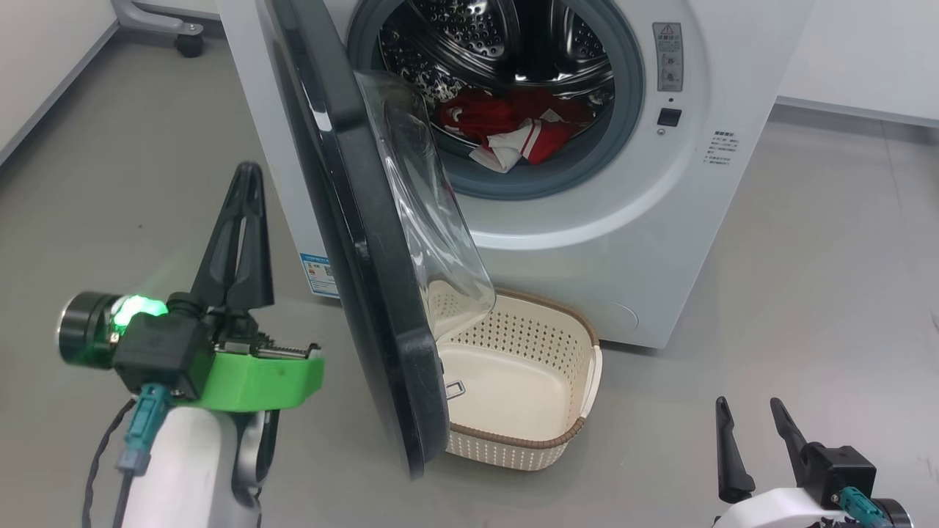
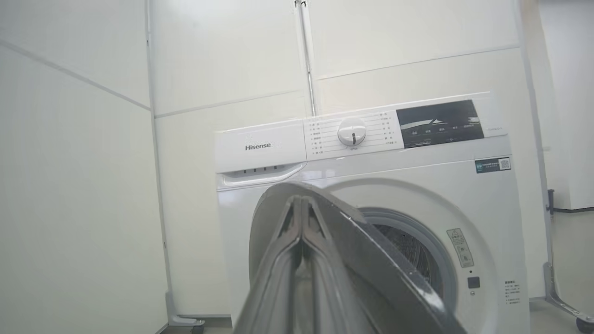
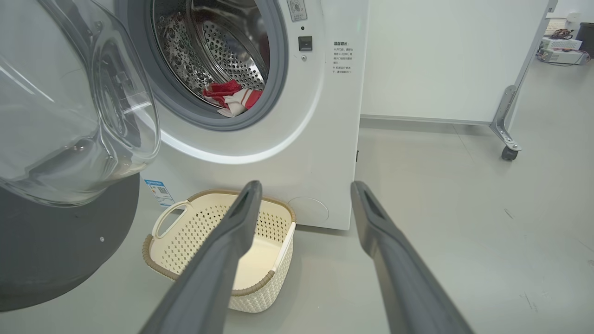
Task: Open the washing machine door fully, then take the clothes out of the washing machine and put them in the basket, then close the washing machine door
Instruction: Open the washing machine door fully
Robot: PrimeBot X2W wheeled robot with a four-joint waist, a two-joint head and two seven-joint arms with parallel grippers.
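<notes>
The washing machine door (image 1: 367, 279) stands swung out from the washing machine (image 1: 660, 242), edge-on in the head view, with its glass bowl (image 1: 418, 183) over the basket's left end. The basket (image 1: 528, 330) sits on the floor close against the machine's front. The clothes (image 1: 513, 125) lie at the bottom of the drum. The left gripper (image 1: 248, 176) points up beside the door's outer face, fingers pressed together on nothing. The right gripper (image 1: 748, 405) is low to the right of the basket, fingers spread apart and empty.
</notes>
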